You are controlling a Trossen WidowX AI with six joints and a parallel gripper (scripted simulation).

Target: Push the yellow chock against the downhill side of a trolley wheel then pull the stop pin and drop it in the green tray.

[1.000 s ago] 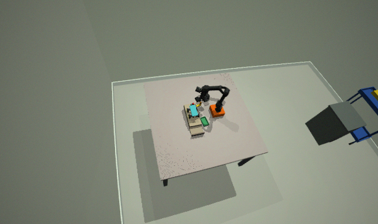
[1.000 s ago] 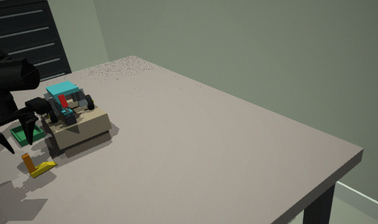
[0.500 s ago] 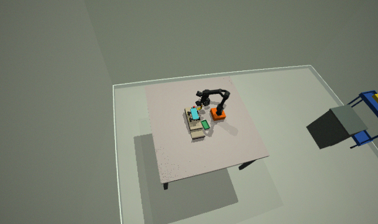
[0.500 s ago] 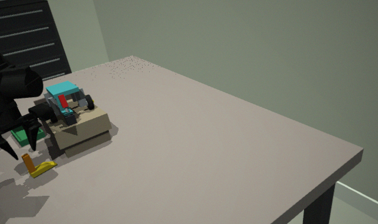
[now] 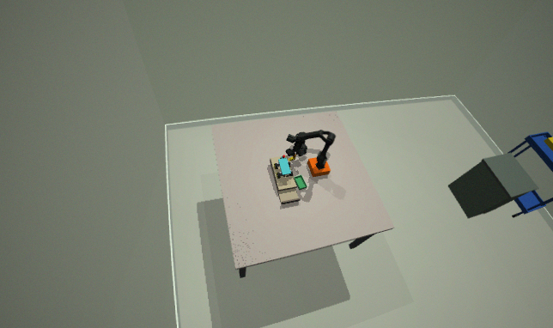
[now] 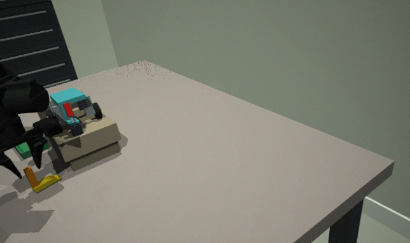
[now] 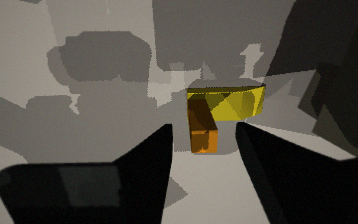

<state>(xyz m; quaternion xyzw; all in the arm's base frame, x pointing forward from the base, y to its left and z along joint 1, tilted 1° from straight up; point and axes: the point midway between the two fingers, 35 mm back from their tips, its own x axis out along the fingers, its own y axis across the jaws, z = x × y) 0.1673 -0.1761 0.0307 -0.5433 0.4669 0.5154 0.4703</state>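
The yellow chock point(image 5: 291, 159) point(image 6: 48, 182) point(image 7: 235, 105) lies on the table beside the ramp's uphill end, its orange handle point(image 6: 30, 176) point(image 7: 203, 141) standing up. My gripper point(image 6: 30, 172) point(image 7: 203, 129) is partly open and empty, pointing down just above the chock, with the handle between the lines of its two fingers in the wrist view. The trolley point(image 5: 284, 167) point(image 6: 69, 95) with its turquoise top stands on the ramp point(image 5: 287, 185) point(image 6: 94, 138). The red-headed stop pin point(image 5: 283, 156) point(image 6: 68, 109) stands at its uphill end. The green tray point(image 5: 300, 182) point(image 6: 28, 153) holds nothing that I can see.
The ramp stands between the chock and the table's far side. The green tray lies alongside the ramp, near the orange arm base point(image 5: 319, 168). The lower step point(image 5: 289, 197) is at the ramp's downhill end. The arm's shadow covers the table around the chock.
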